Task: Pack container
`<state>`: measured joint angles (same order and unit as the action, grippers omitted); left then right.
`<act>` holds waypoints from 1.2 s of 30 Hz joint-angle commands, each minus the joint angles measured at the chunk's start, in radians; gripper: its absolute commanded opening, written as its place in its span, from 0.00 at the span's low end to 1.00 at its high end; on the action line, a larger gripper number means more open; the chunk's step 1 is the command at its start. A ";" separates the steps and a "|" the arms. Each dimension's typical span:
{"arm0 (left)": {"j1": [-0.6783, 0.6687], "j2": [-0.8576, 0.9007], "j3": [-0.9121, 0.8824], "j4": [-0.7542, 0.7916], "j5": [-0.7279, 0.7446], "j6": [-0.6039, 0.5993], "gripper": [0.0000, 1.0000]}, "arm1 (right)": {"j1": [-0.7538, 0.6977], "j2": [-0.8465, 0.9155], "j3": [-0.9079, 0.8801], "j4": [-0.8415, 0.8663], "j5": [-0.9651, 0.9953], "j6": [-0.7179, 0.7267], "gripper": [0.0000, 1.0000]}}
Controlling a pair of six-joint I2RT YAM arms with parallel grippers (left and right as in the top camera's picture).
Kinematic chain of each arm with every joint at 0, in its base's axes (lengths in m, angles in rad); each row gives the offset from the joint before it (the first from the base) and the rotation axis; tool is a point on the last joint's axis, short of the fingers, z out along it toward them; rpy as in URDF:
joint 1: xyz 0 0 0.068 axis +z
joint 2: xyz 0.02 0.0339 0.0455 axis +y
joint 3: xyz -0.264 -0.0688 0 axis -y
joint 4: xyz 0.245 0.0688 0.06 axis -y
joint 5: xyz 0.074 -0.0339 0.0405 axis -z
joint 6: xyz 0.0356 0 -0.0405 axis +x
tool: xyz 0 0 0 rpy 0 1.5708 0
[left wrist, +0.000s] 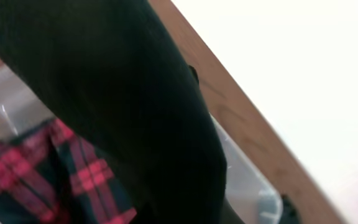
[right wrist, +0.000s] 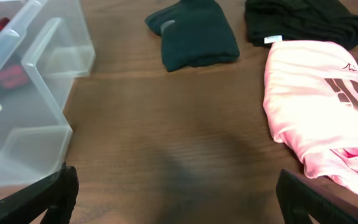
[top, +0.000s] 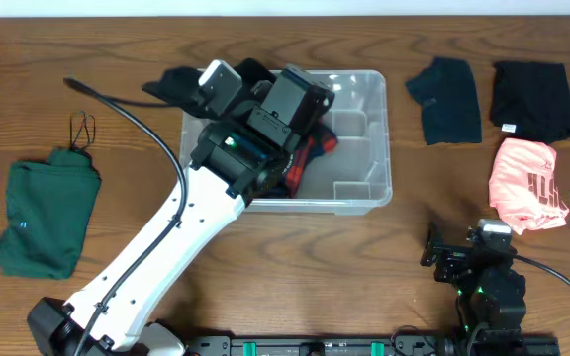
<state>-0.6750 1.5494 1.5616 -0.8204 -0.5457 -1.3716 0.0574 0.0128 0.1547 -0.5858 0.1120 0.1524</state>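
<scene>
Container (top: 364, 195) holds plaid cloth (left wrist: 17, 168); L hand (top: 290, 99) clamps black garment (left wrist: 123, 93) over it; R hand (right wrist: 176, 196) wide open, low over table (right wrist: 166, 124).

The clear container (top: 364, 138) sits upright on the table, holding plaid cloth.

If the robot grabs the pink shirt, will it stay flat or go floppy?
Probably floppy: the pink shirt is soft folded cloth with wrinkled edges, so it would likely droop and unfold. It looks thin, so probably light. Pushed, it would likely bunch up rather than roll.
</scene>
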 commanded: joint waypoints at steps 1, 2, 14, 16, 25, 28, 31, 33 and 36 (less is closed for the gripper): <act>-0.010 -0.014 0.009 0.005 0.022 -0.223 0.06 | 0.008 0.000 -0.002 -0.001 0.003 0.011 0.99; -0.010 -0.014 0.009 0.005 0.022 -0.266 0.06 | 0.008 0.000 -0.002 -0.001 0.003 0.011 0.99; -0.014 -0.013 0.009 -0.024 0.022 -0.333 0.08 | 0.008 0.000 -0.002 -0.001 0.003 0.011 0.99; -0.017 -0.013 0.009 -0.023 0.022 -0.283 0.34 | 0.008 0.000 -0.002 -0.001 0.003 0.011 0.99; -0.048 -0.019 0.010 -0.013 0.022 -0.158 0.98 | 0.008 0.000 -0.002 -0.001 0.003 0.011 0.99; -0.056 -0.034 0.010 -0.024 0.022 -0.094 0.98 | 0.008 0.000 -0.002 -0.001 0.003 0.011 0.99; -0.065 -0.068 0.010 -0.045 0.022 -0.033 0.98 | 0.008 0.000 -0.002 -0.001 0.003 0.011 0.99; -0.077 -0.098 0.010 -0.056 0.022 0.043 0.98 | 0.008 0.000 -0.002 -0.001 0.003 0.011 0.99; -0.108 -0.151 0.010 -0.091 0.030 0.182 0.98 | 0.008 0.000 -0.002 -0.001 0.003 0.011 0.99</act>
<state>-0.7578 1.4693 1.5616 -0.8871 -0.5007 -1.3735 0.0574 0.0128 0.1547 -0.5858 0.1123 0.1520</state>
